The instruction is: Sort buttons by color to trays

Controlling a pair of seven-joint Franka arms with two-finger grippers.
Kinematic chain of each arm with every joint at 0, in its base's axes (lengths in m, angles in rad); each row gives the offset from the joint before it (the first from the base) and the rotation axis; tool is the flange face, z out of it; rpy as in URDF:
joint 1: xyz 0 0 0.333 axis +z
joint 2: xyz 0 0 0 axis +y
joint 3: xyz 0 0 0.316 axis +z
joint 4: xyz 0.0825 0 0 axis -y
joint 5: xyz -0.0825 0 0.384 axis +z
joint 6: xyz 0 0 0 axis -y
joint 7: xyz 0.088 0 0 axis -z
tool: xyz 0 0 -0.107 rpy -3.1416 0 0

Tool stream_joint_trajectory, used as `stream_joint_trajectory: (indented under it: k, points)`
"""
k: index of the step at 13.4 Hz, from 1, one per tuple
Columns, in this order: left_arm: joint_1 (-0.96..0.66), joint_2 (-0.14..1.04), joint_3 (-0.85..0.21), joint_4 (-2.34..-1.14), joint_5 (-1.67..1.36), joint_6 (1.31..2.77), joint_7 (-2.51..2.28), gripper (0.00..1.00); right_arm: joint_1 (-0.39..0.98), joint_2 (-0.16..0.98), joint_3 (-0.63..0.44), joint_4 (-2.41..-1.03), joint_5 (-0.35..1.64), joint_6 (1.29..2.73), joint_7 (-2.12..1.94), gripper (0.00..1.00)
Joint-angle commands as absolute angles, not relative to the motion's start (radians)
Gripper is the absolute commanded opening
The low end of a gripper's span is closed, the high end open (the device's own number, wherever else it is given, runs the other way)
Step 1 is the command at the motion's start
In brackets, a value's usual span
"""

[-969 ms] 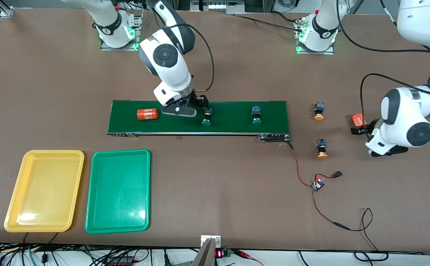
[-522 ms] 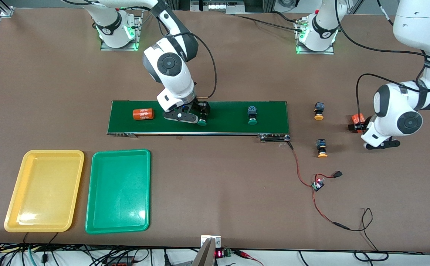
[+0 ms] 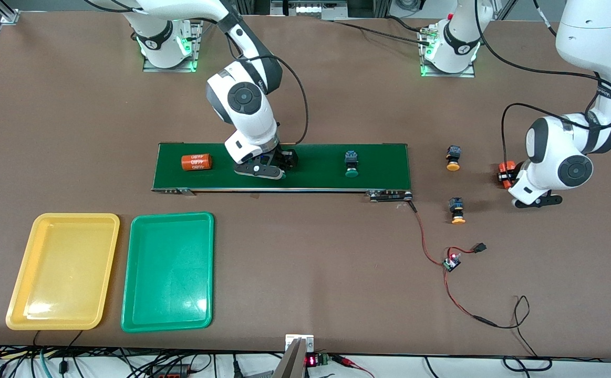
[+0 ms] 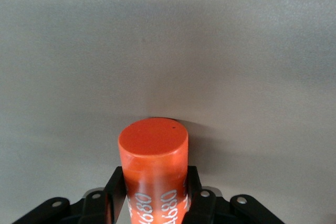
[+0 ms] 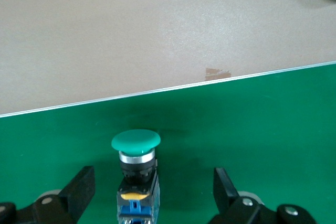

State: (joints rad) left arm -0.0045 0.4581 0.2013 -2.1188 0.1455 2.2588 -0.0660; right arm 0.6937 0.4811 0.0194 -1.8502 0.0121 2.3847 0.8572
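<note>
Our right gripper (image 5: pixel 149 192) is down on the conveyor belt (image 3: pixel 379 163), fingers (image 5: pixel 79 184) spread around a green-capped button (image 5: pixel 135 153); our left gripper (image 4: pixel 155 190) pinches an orange cylinder (image 4: pixel 153 156).

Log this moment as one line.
left gripper: shut on orange cylinder | right gripper: open around green button on conveyor | trays: no buttons

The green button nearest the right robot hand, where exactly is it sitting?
The green button stands on the dark-green conveyor belt, between the open fingers of the right gripper, with the orange cylinder beside it toward the right arm's end.
</note>
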Motion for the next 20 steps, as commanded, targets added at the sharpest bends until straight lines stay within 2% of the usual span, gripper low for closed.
stream_joint_trajectory:
  k: [1, 3, 4, 5, 8, 12, 14, 16, 18, 20]
  points:
    - [-0.006, 0.442, 0.207, -2.131, 0.115, 2.263, -0.054, 0.30, 0.701, 0.502, 0.018, -1.842, -0.032, 2.391, 0.858, 1.00]
    - [-0.023, 0.423, 0.209, -2.099, 0.117, 2.225, -0.038, 0.26, 0.703, 0.506, 0.017, -1.844, -0.034, 2.391, 0.851, 0.93]
    - [-0.025, 0.417, 0.204, -2.044, 0.114, 2.124, 0.019, 0.21, 0.703, 0.506, 0.017, -1.845, -0.035, 2.391, 0.841, 0.87]
    - [-0.028, 0.419, 0.201, -1.983, 0.112, 2.023, 0.082, 0.20, 0.707, 0.508, 0.017, -1.850, -0.040, 2.390, 0.835, 0.80]
    - [-0.072, 0.419, 0.148, -1.858, 0.112, 1.817, 0.208, 0.08, 0.706, 0.508, 0.017, -1.861, -0.041, 2.390, 0.833, 0.41]
    - [-0.074, 0.420, -0.016, -1.699, -0.009, 1.616, 0.291, 0.03, 0.698, 0.506, 0.014, -1.862, -0.043, 2.387, 0.830, 0.08]
    - [-0.075, 0.425, -0.098, -1.667, -0.021, 1.601, 0.324, 0.02, 0.675, 0.485, 0.005, -1.859, -0.041, 2.381, 0.760, 0.03]
    - [-0.078, 0.437, -0.165, -1.667, -0.021, 1.614, 0.479, 0.00, 0.628, 0.440, -0.003, -1.853, -0.041, 2.359, 0.689, 0.03]
    - [-0.089, 0.439, -0.260, -1.670, -0.008, 1.628, 0.618, 0.00, 0.565, 0.410, -0.003, -1.810, -0.040, 2.280, 0.602, 0.03]
    - [-0.091, 0.439, -0.316, -1.707, 0.012, 1.690, 0.649, 0.00, 0.493, 0.416, -0.003, -1.705, -0.031, 2.159, 0.501, 0.03]
